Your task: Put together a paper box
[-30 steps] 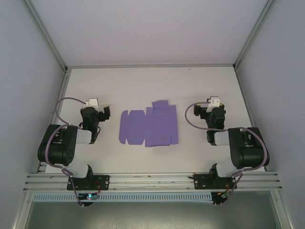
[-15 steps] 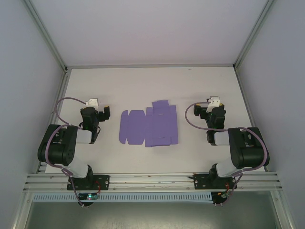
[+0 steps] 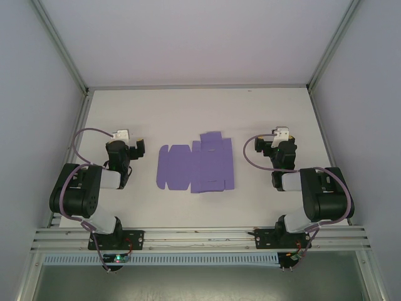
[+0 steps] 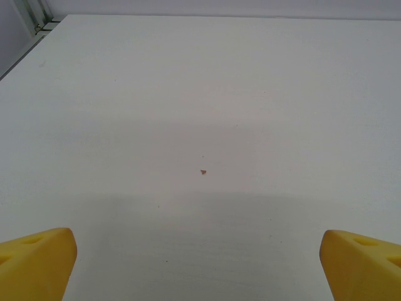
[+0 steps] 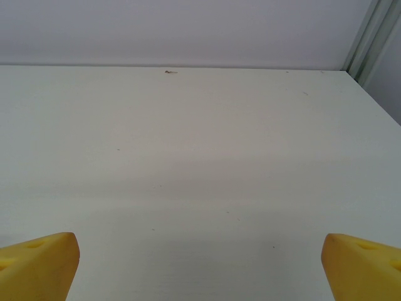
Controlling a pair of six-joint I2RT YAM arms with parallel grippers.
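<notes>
Noted: box (image 3: 194, 168) lying flat, unfolded, on table (image 3: 282, 113); left gripper (image 4: 200, 266) at its 9 o'clock, right gripper (image 5: 200, 266) at 3 o'clock, both fully spread, empty, clear of it; advise pinning its middle, folding up along creases

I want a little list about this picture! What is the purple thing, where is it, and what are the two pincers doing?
thing: paper box, purple, a flat cut-out sheet, not folded up
where: lying on the white table, between the two arms
left side: left pincer open, holding nothing, apart from the sheet
right side: right pincer open, holding nothing, apart from the sheet
folding: not started yet
</notes>
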